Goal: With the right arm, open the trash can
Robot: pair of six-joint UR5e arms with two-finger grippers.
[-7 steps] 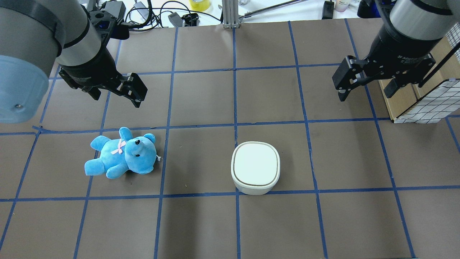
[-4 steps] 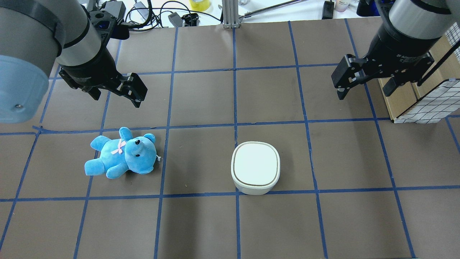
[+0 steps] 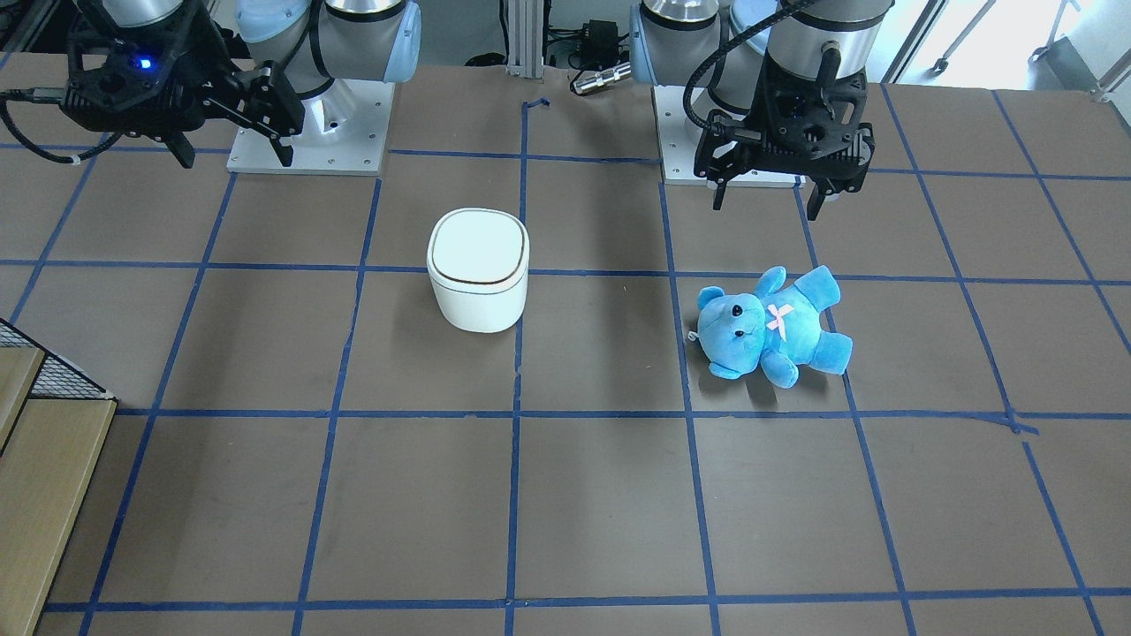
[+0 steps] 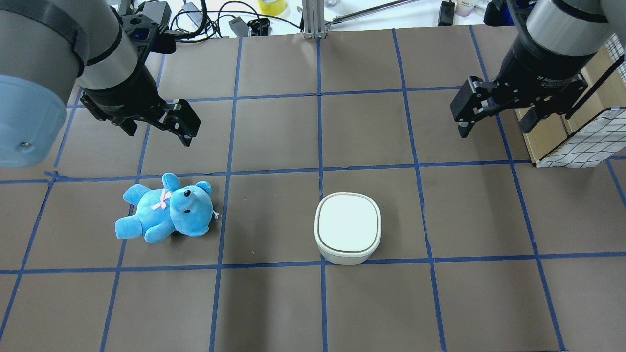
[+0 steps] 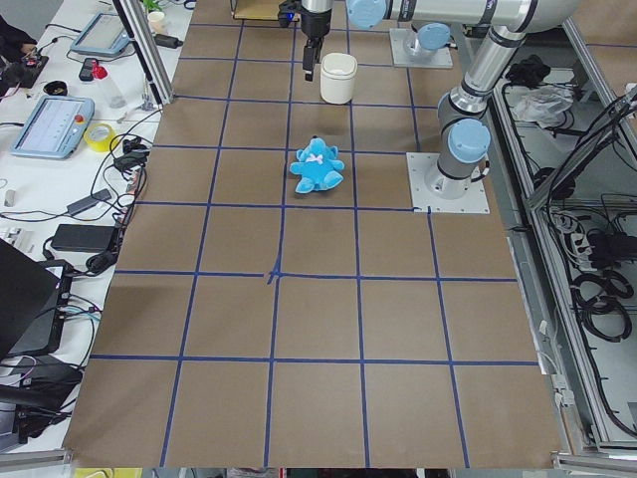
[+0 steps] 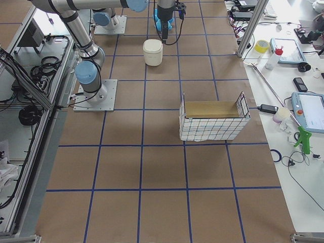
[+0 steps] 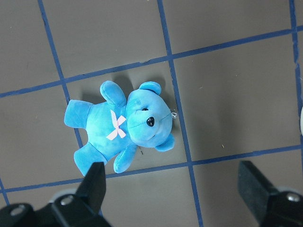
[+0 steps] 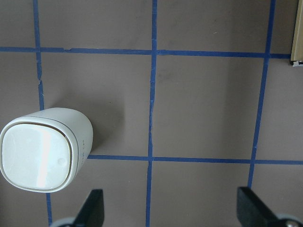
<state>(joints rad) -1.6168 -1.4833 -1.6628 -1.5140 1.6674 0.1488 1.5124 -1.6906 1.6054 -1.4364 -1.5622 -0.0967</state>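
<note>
The white trash can [image 4: 347,228] stands on the brown table with its lid down; it also shows in the front view [image 3: 478,265] and at the lower left of the right wrist view [image 8: 42,149]. My right gripper [image 4: 495,128] is open and empty. It hangs above the table, well to the far right of the can, and its blue light shows in the front view [image 3: 235,159]. My left gripper [image 4: 159,137] is open and empty above a blue teddy bear [image 4: 166,215].
A wire basket with a checked cloth liner [image 4: 582,142] stands on the table's right side, close beside my right gripper. The bear [image 7: 123,127] lies on its back left of the can. Cables and tools lie beyond the far edge.
My right gripper has barely moved. The can, the bear and the left arm have not moved.
</note>
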